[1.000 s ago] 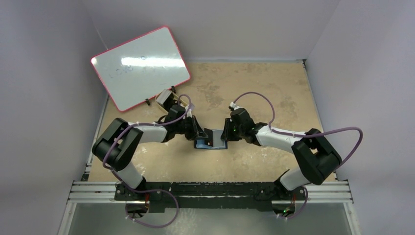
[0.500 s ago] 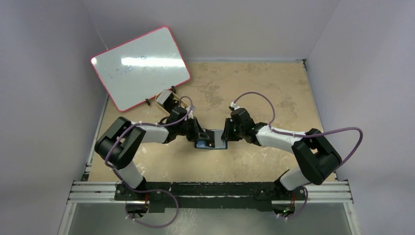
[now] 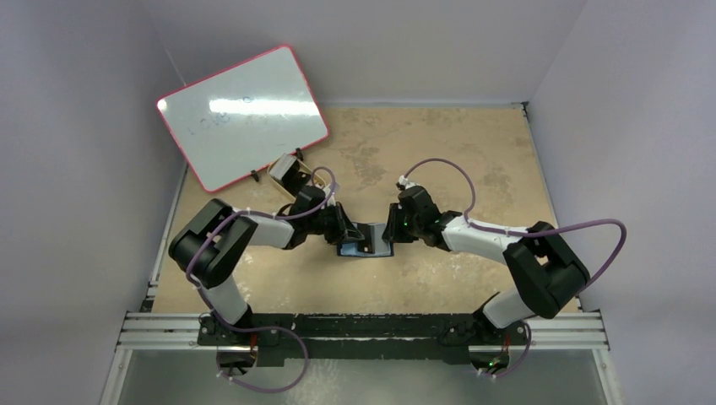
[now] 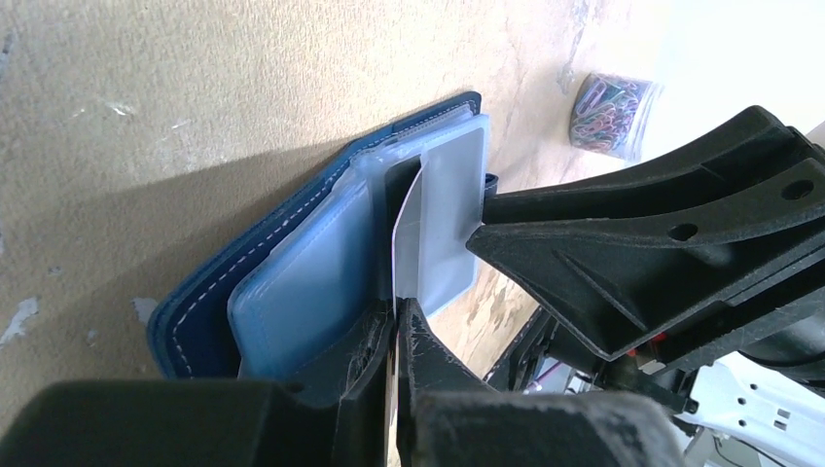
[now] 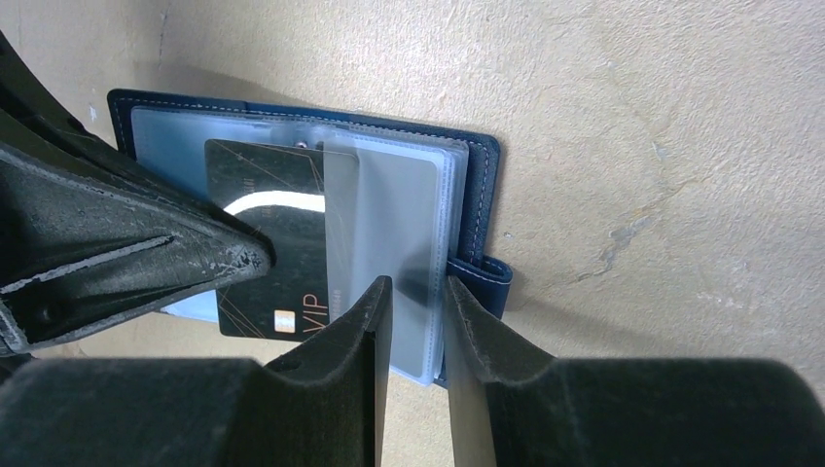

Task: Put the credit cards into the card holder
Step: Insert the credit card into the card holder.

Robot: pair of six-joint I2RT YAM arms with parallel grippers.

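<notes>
Firmly, left tool (image 4: 397, 309) pinches a credit card (image 5: 297, 263); right tool (image 5: 418, 284) clamps the card holder (image 5: 482, 199) by a sleeve (image 5: 399, 209).

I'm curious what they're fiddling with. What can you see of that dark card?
The card is thin, flat and dark, with fine gold lines, a white curved stripe, a small gold square and "VIP" lettering. The left gripper pinches one edge, holding it tilted over the open navy card holder. Its far end is tucked under a clear sleeve, beside the tips of the right gripper.

White arms (image 3: 481, 237) carry black joints, looping purple cables (image 3: 439, 162) and matte black tools (image 5: 418, 292).
</notes>
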